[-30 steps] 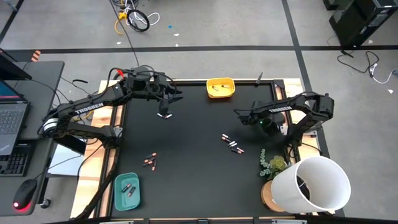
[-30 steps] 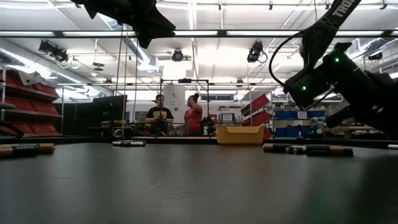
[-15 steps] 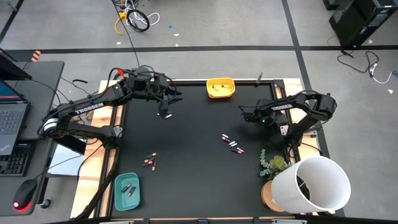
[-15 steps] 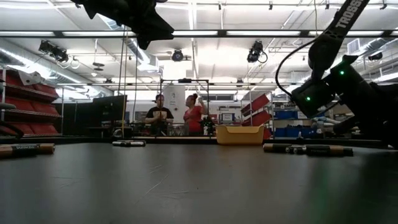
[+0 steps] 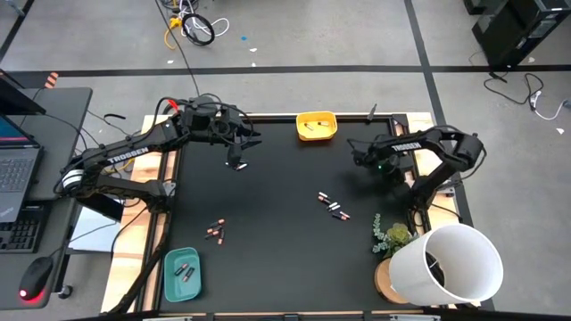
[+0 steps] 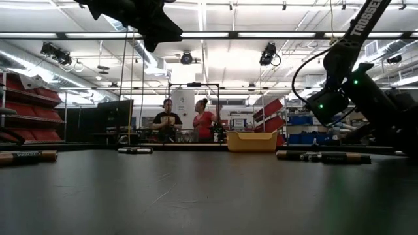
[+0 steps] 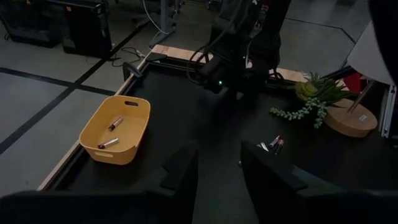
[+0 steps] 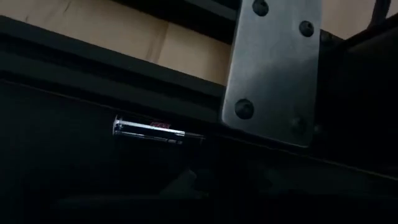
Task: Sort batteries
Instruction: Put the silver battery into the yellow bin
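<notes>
Several batteries (image 5: 331, 206) lie loose on the black table right of centre, and a few more (image 5: 215, 232) lie left of centre near the front. The yellow tray (image 5: 317, 126) at the far edge holds two batteries (image 7: 111, 132). The teal tray (image 5: 182, 273) at the near left corner holds some too. My left gripper (image 5: 250, 141) hangs open and empty over the far left part of the table, and its fingers (image 7: 180, 174) show apart in the left wrist view. My right gripper (image 5: 359, 153) hovers over the far right part. A silvery battery (image 8: 149, 129) shows in the right wrist view beside a dark frame.
A small plant (image 5: 393, 237) on a wooden disc and a large white cylinder (image 5: 451, 263) stand at the near right corner. Two people (image 6: 185, 121) stand far behind the table. Wooden boards (image 5: 153, 223) edge the black mat.
My right gripper has drawn back toward the table's far right corner, away from the batteries right of centre. My left arm has kept still.
</notes>
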`<act>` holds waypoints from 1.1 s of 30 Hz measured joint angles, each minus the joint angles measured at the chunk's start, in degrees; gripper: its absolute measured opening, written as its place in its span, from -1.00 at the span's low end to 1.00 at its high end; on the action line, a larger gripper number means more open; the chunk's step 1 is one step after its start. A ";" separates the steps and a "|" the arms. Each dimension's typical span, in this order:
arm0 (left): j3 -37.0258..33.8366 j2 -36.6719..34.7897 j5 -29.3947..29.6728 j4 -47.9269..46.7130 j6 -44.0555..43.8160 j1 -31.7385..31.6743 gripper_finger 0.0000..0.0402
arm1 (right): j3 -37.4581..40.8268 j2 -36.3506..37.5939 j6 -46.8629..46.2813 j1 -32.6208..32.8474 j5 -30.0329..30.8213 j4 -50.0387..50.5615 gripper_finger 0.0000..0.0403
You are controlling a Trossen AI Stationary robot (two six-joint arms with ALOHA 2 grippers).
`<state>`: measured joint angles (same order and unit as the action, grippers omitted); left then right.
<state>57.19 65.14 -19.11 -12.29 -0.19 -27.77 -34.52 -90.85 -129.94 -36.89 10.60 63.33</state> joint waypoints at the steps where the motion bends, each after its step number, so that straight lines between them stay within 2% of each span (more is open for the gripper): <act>1: 0.00 0.00 0.00 0.00 0.00 0.00 -0.33 | -0.03 0.00 1.07 -0.28 0.12 -0.26 -0.85; 9: 0.00 0.00 0.00 0.00 -0.02 0.00 -0.33 | -0.46 0.04 7.48 -0.63 1.61 -0.85 -0.85; 13: 0.00 0.00 0.00 0.09 -0.02 0.00 -0.33 | -2.34 0.04 14.74 -0.32 8.05 -1.98 -0.85; 16: 0.00 0.00 0.00 0.12 -0.03 0.00 -0.33 | -4.22 0.02 18.26 -0.25 9.37 -2.42 -0.85; 18: 0.00 0.00 0.00 0.20 -0.04 0.00 -0.33 | -5.25 0.02 19.33 -0.26 9.03 -2.08 -0.85; 21: 0.00 0.00 0.00 1.01 -0.07 0.00 -0.33 | -7.40 0.02 20.72 0.04 5.46 -1.88 -0.85; 24: 0.01 0.00 0.02 1.98 -0.07 0.00 -0.33 | -10.69 0.02 24.91 2.38 3.20 -1.07 -0.85; 27: 0.02 0.00 0.44 2.98 -0.06 0.00 -0.33 | -15.89 0.02 30.49 5.36 3.58 3.46 -0.85; 30: 0.02 0.02 0.60 3.58 -0.05 0.00 -0.33 | -21.47 0.02 36.34 7.66 6.49 9.50 -0.85; 33: 0.02 0.01 0.63 4.09 -0.04 0.00 -0.33 | -24.33 0.02 37.71 7.39 8.90 16.31 -0.85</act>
<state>57.21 65.15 -18.48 -8.20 -0.23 -27.77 -58.84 -90.83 -92.24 -29.50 19.50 79.64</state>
